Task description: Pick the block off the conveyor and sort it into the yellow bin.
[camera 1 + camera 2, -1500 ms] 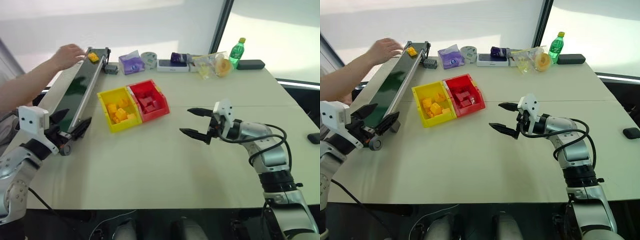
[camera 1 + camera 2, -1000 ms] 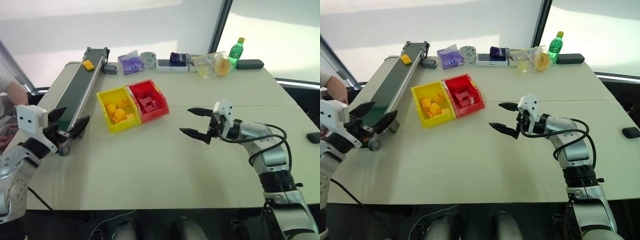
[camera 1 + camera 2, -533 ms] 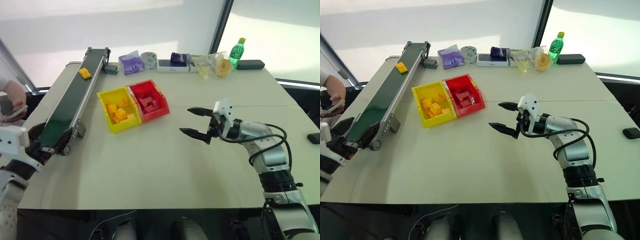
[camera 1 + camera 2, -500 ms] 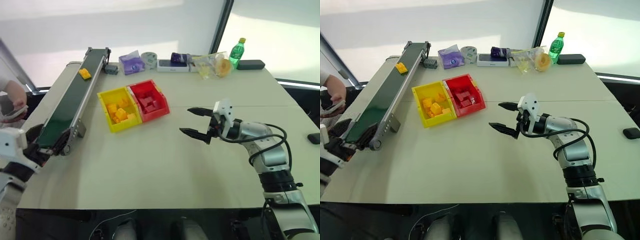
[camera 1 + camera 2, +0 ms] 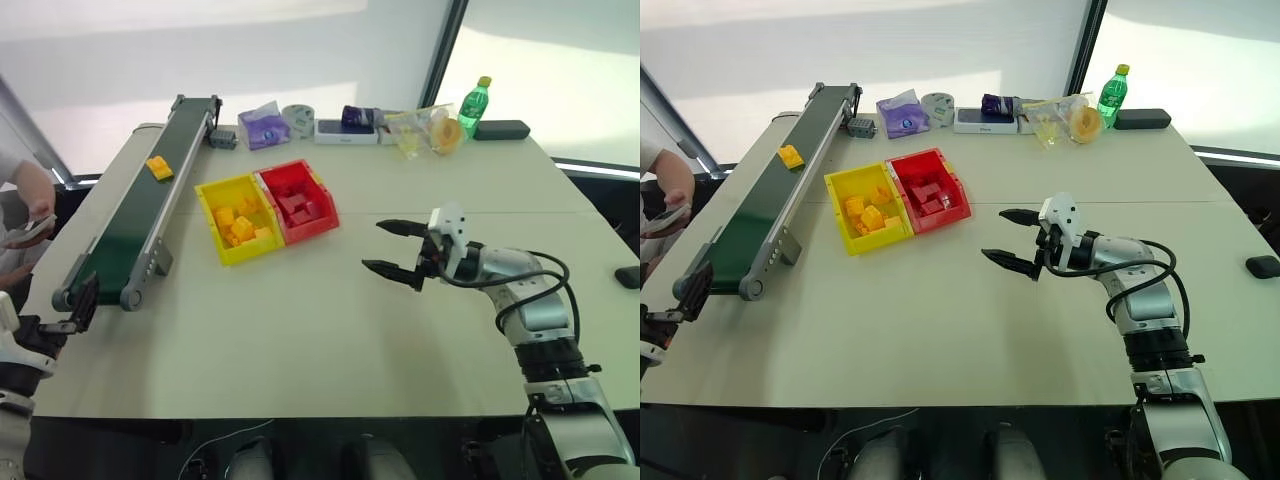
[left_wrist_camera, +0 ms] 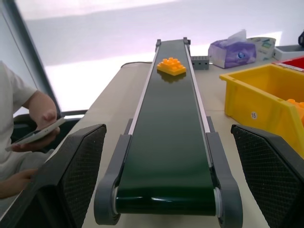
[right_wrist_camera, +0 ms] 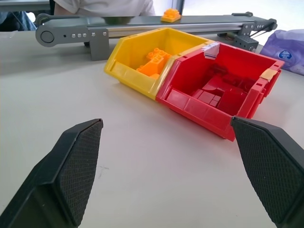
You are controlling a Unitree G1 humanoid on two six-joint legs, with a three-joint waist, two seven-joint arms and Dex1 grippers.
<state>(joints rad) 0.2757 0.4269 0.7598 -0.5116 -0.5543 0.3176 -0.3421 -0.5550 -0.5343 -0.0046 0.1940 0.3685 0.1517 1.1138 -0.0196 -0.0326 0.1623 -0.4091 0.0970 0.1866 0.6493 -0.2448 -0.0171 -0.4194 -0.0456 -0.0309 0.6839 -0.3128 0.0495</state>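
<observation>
A yellow-orange block (image 5: 158, 167) rides on the far half of the dark belt of the conveyor (image 5: 128, 218), which runs along the table's left side. My left gripper (image 5: 68, 312) hangs open just off the conveyor's near end, in line with the belt (image 6: 166, 156) and well short of the block (image 6: 172, 66). The yellow bin (image 5: 208, 214) stands right of the conveyor with several yellow blocks inside. My right gripper (image 5: 373, 246) is open and empty above the table, right of the bins and facing them (image 7: 130, 71).
A red bin (image 5: 312, 228) with dark red blocks sits tight against the yellow bin's right side. A person (image 5: 25, 195) holding a phone sits left of the conveyor. A tissue pack (image 5: 263, 127), a green bottle (image 5: 474, 100) and small clutter line the far edge.
The block has travelled down the belt toward me. My left gripper has drawn back off the conveyor's near end, leftward and toward me. The person's hand left the belt's far end. The right arm kept still.
</observation>
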